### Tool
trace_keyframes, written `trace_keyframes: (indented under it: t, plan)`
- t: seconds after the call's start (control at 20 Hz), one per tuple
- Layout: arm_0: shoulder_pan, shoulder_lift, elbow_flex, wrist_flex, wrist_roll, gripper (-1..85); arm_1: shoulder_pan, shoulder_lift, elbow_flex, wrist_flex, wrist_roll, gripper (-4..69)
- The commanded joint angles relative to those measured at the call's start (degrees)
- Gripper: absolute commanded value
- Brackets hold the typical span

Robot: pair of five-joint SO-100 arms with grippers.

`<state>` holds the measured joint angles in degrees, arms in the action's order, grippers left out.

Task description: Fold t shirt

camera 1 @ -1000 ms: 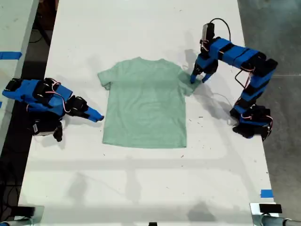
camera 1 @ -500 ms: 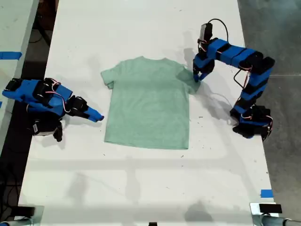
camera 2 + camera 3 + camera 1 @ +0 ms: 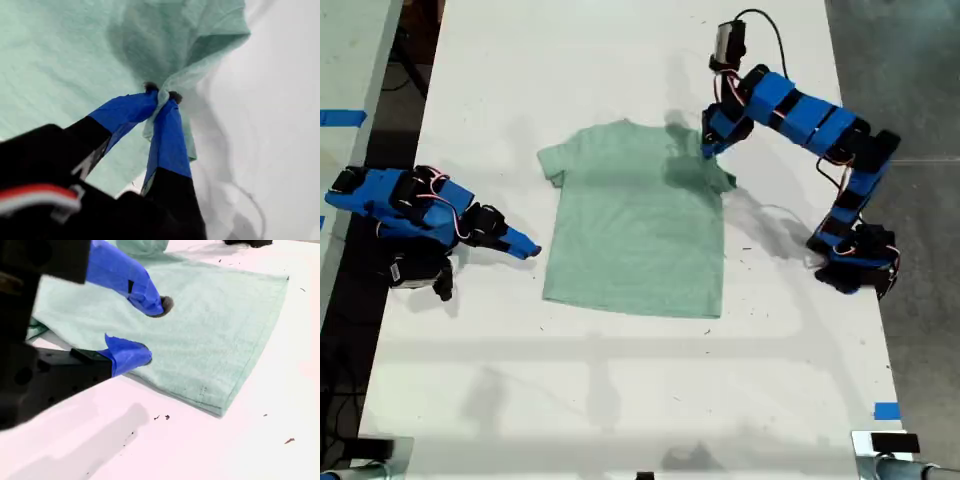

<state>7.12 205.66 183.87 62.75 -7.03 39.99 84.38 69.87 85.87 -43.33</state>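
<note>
Centrally, a pale mint-green t shirt (image 3: 632, 225) is laid flat on the white worktop (image 3: 620, 400), neck toward the far edge and hem toward the near edge in the exterior view. The sleeve on the exterior view's left is spread flat; the sleeve on the exterior view's right is lifted off the worktop and drawn inward over the shoulder, with a dark shadow cast on the cloth beneath it. My first tool (image 3: 161, 96) is seen clenched on this raised sleeve, a bunched fold of cloth being pinched between its two blue fingers (image 3: 170, 135); in the exterior view the same tool (image 3: 708, 145) is found at the shirt's upper corner on that view's right, carried by the blue arm (image 3: 810, 115) based at the worktop's edge on that side. My second tool (image 3: 147, 330) is seen released, its blue fingers (image 3: 127, 354) parted with nothing between them, held low just beside the shirt's side edge; in the exterior view it (image 3: 525, 247) is placed on that view's left, near the shirt but apart from it. Small dark specks are scattered on the worktop beside the hem (image 3: 250, 370).
</note>
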Motion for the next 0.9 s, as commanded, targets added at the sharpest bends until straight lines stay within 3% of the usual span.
trace_keyframes:
  t: [0.0,0.25,0.5,0.55,0.6,0.7,0.85]
  plan:
    - [0.5,0.4,0.4,-0.8,0.3,12.4,-7.2,3.9,-3.7,-6.2,1.9,-0.5]
    - [0.5,0.4,0.4,-0.8,0.3,12.4,-15.6,-2.8,-3.5,-17.4,3.3,-0.5]
    - [0.5,0.4,0.4,-0.8,0.3,12.4,-18.9,-14.0,-6.2,-21.7,4.0,0.0]
    - [0.5,0.4,0.4,-0.8,0.3,12.4,-19.2,-15.1,-6.4,-22.4,4.0,5.2]
    - [0.5,0.4,0.4,-0.8,0.3,12.4,-19.5,-15.7,-6.5,-22.8,4.0,17.1]
    - [0.5,0.4,0.4,-0.8,0.3,12.4,-19.6,-15.1,-7.1,-21.1,3.8,27.6]
    - [0.5,0.4,0.4,-0.8,0.3,12.4,-19.7,-9.8,-7.8,-16.5,3.8,26.6]
